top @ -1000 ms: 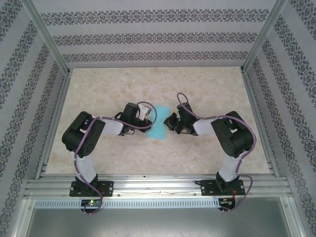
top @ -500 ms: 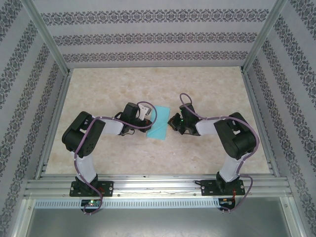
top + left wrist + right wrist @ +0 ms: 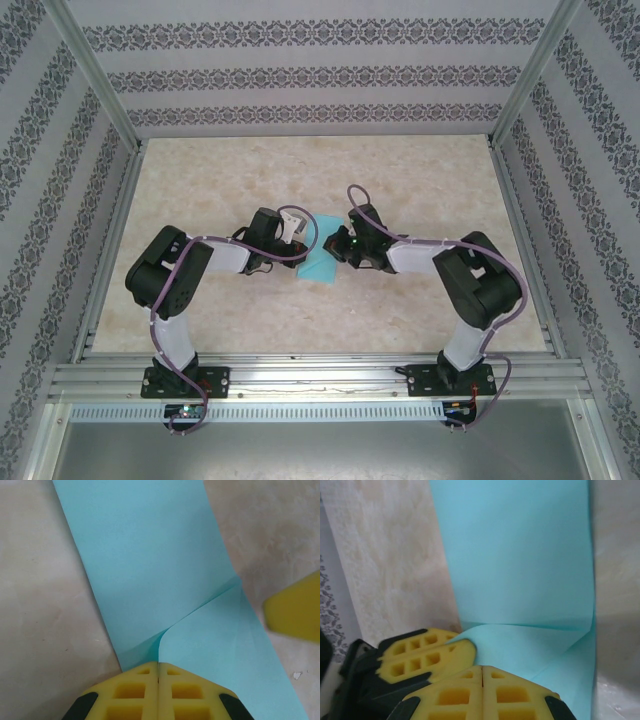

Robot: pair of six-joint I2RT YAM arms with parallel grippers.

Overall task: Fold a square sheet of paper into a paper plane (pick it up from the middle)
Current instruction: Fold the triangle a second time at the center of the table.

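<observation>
Patterned wallpaper panels [image 3: 300,75] box in a pale marbled desk [image 3: 430,180], and both arms reach toward its middle from the near edge. Between them lies the sheet of paper [image 3: 322,266], turquoise, resting on the desk about midway across. From above, the left claw [image 3: 298,246] meets the sheet's left edge and the right claw [image 3: 338,246] comes over its right edge, so the two tips sit close together with the paper between them.

On the left wrist camera I see the left claw pressed together, its yellow pads [image 3: 140,692] meeting along a tight seam. A raised flap of the sheet curls straight into that seam, so I read it as clamped on the paper. A diagonal crease runs from the claw up to the sheet's right edge, and a blurred yellow finger of the other claw shows just off that edge.

On the right wrist camera the right claw is also pressed together. The sheet rises in front of it with a horizontal fold, and a lower flap touches the pads, but I cannot tell for sure whether any paper is caught between them. The left claw's pad sits just to the side, touching the same flap.
</observation>
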